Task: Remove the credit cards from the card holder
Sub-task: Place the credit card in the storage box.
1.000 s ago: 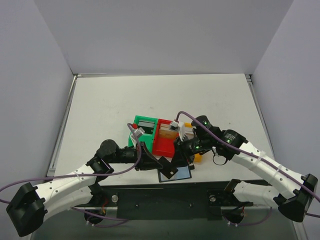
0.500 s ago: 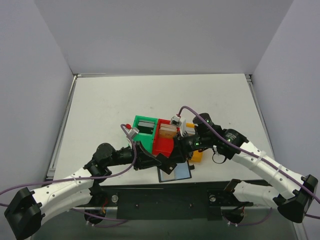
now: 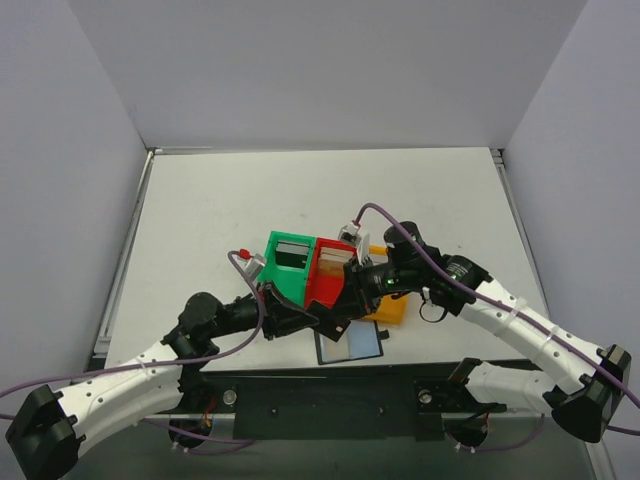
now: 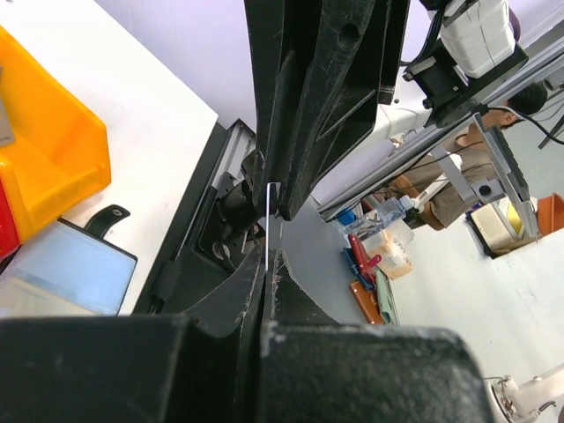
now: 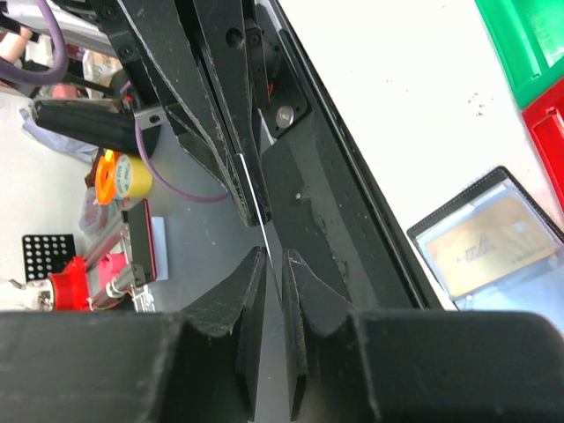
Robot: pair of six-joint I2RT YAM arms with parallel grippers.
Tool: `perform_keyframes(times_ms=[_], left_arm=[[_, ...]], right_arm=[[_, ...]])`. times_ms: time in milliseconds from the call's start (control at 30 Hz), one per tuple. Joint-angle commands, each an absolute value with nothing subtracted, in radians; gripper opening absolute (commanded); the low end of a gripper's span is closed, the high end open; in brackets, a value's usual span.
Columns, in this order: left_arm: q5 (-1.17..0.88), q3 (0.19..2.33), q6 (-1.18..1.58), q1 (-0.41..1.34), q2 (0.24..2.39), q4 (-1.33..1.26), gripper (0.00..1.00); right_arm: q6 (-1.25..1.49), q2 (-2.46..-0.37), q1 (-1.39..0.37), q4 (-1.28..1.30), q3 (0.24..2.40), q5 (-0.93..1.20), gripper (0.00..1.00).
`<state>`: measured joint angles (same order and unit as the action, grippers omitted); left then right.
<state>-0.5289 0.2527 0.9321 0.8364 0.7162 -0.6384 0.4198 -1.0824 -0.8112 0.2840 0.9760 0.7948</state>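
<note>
Left claw (image 4: 267,264) clenched on dark credit card (image 3: 336,326); right claw (image 5: 269,263) grip on it unclear. Confirm right pinch before left releases.

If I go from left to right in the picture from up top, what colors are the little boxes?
Green box → red box → orange box, all joined in one row.

Overhead, I get bright, even light on the white surface (image 3: 220,200), with only soft, short shadows. My wrist views stay sharp far off, but the black jaws nearest the lens blur and lose detail.
</note>
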Motion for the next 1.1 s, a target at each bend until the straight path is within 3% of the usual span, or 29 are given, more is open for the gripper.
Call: perform_keyframes(times_ms=[0, 333, 400, 500, 567, 600, 633, 700, 733, 967, 1067], left_arm=[[-0.465, 0.239, 0.923, 0.841, 0.696, -0.681, 0.00], [-0.451, 0.226, 0.920, 0.841, 0.657, -0.666, 0.00], [-0.445, 0.221, 0.920, 0.841, 0.650, -0.664, 0.00], [-0.425, 0.225, 0.920, 0.838, 0.637, -0.626, 0.00], [-0.413, 0.245, 0.910, 0.831, 0.617, -0.559, 0.26], [-0.382, 0.258, 0.910, 0.824, 0.605, -0.495, 0.43], [-0.364, 0.265, 0.905, 0.819, 0.568, -0.456, 0.49], [-0.298, 0.285, 0.882, 0.802, 0.494, -0.335, 0.76], [-0.252, 0.296, 0.877, 0.792, 0.468, -0.252, 0.81], [0.118, 0.353, 0.893, 0.758, 0.218, 0.212, 0.83], [0.178, 0.364, 0.911, 0.758, 0.144, 0.300, 0.84]], right_arm=[[0.477, -1.086, -0.807, 0.181, 0.985, 0.844, 0.08], [0.508, -1.114, -0.805, 0.141, 0.999, 0.854, 0.10], [0.512, -1.115, -0.805, 0.134, 1.000, 0.862, 0.02], [0.515, -1.120, -0.805, 0.135, 1.008, 0.858, 0.00], [0.506, -1.138, -0.805, 0.167, 1.029, 0.845, 0.00], [0.491, -1.153, -0.805, 0.187, 1.060, 0.833, 0.00], [0.451, -1.160, -0.802, 0.237, 1.075, 0.801, 0.00], [0.405, -1.192, -0.775, 0.290, 1.123, 0.773, 0.00], [0.373, -1.218, -0.766, 0.307, 1.158, 0.764, 0.00], [0.229, -1.392, -0.715, 0.370, 1.317, 0.422, 0.00], [0.100, -1.512, -0.716, 0.371, 1.391, 0.443, 0.00]])
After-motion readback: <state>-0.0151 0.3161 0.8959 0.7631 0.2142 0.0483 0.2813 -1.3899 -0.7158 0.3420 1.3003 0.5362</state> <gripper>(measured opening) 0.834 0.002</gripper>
